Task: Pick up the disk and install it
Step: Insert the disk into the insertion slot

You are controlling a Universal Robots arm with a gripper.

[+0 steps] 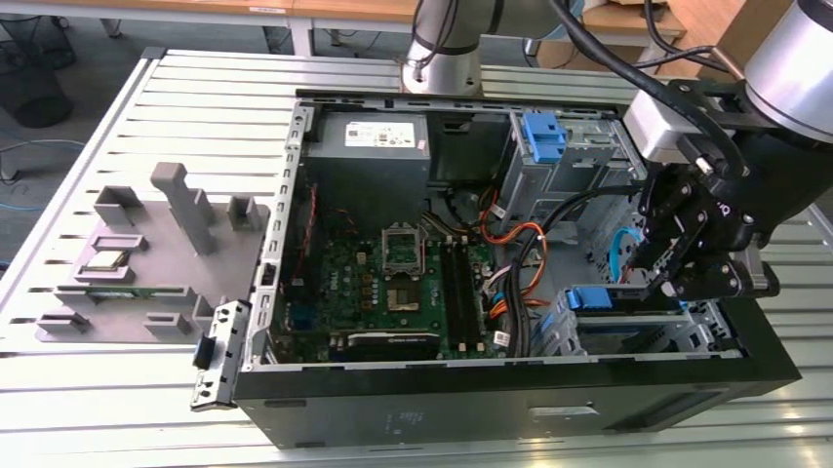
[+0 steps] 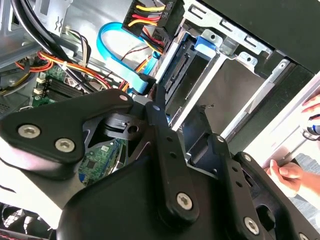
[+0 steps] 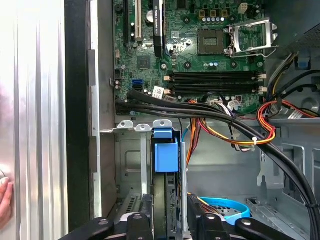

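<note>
Exterior view, starting from the exterior view's left: a grey fixture lies on the slatted table, hard against the side of the open case. Inside the case comes the motherboard, with the power supply beyond it, near the arm's base. Next is a bundle of orange and black cables, and past them a blue bracket sits in the upper bay. At the exterior view's right the gripper hangs inside the case over the lower bay. The disk is in that bay, its blue carrier showing just beside the gripper.

In the first wrist view the disk stands on edge in a slot of the bay, its blue tab toward the motherboard. The gripper straddles it. Whether the claw is clenched on the disk or has let go I cannot tell; a thin metal strip beside the disk may be a bay wall. A person's hand rests on the table outside the case.

In the second wrist view the disk sits between the bay's metal walls, a blue cable looping near it, and a hand lies outside the case.
</note>
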